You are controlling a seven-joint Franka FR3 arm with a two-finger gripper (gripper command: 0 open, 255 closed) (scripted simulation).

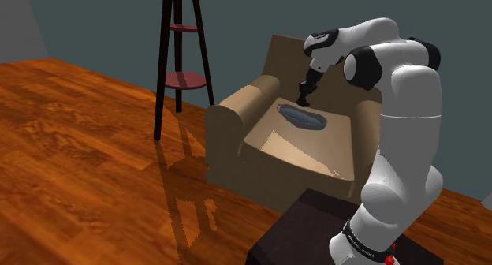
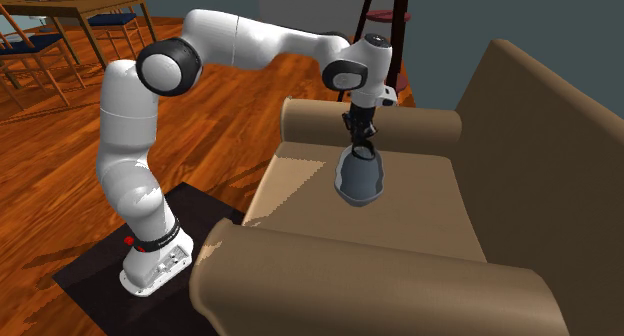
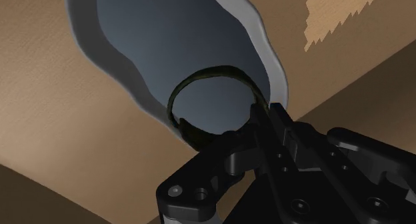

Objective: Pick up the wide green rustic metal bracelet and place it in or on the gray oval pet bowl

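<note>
The end effector (image 3: 265, 113) pinches the dark green bracelet (image 3: 212, 73) by its rim, holding it over the gray bowl (image 1: 311, 121) on the armchair (image 1: 236, 117) seat. Lettering low on the arm (image 1: 394, 169) is too small to read.

White arm (image 1: 410, 94), dark joints (image 1: 364, 69), black hand (image 1: 303, 102)

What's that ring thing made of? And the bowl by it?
The bracelet looks like metal, though that's a guess: a thin dark green band with dull, mottled patches. The pet bowl looks plain grey, smooth and matte. It could be plastic or ceramic; I can't tell.
</note>
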